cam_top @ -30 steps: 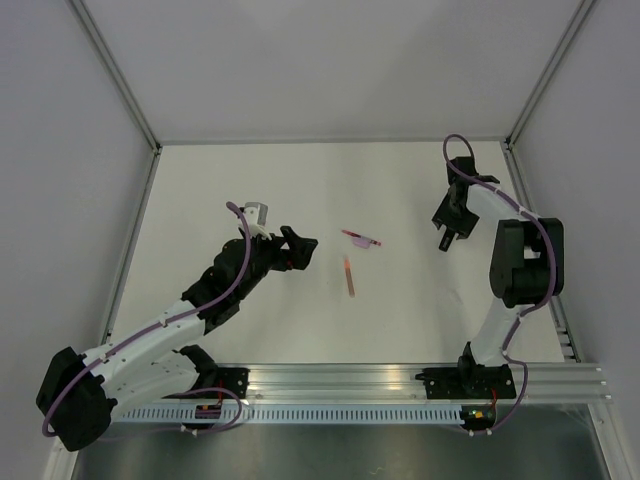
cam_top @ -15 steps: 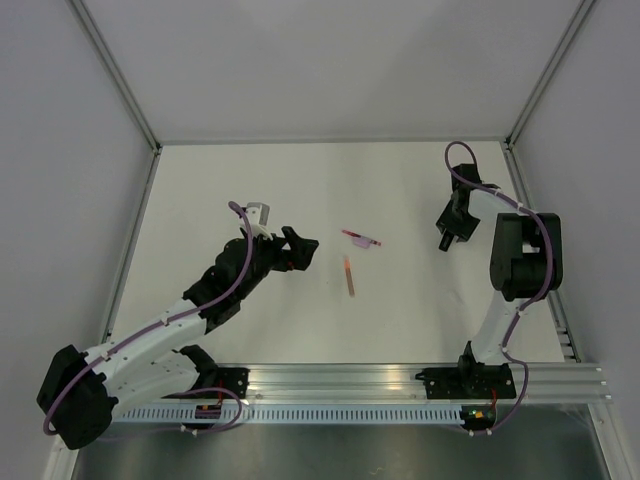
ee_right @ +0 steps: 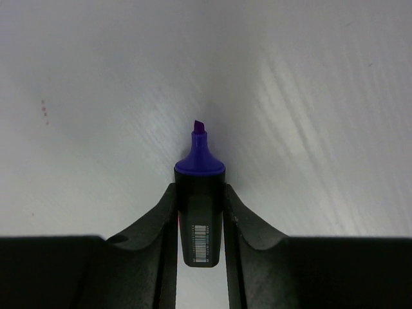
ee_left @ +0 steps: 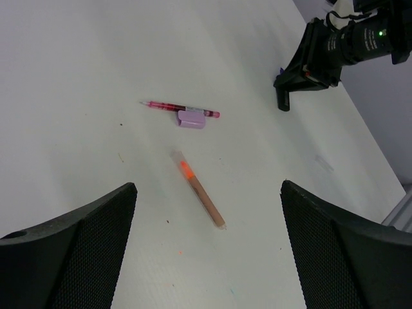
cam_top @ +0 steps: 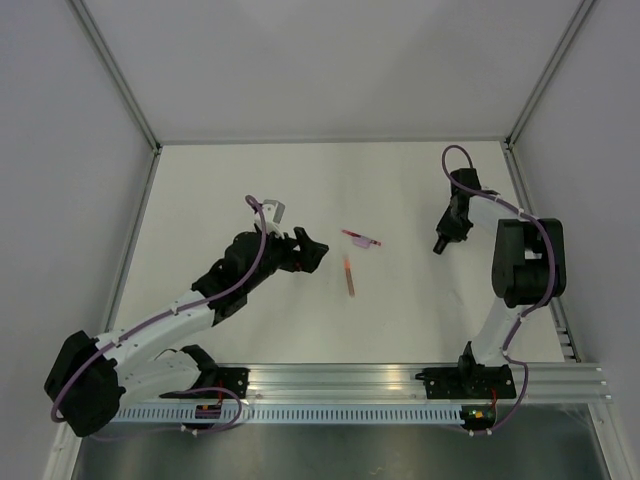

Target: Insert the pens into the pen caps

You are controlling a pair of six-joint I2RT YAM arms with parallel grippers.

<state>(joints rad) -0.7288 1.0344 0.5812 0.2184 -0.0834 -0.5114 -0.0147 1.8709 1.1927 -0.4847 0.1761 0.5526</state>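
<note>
Matt table (cam_top: 250, 175), smooth plastic pen (ee_right: 199, 215)

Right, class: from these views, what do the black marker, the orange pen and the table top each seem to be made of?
The black marker is probably moulded plastic: smooth, semi-matte, with a printed barcode label and a purple collar. The orange pen has a dull tan barrel, plastic or perhaps wood; too small to tell. The table top is white, matte and faintly streaked, likely laminate or painted board.
</note>
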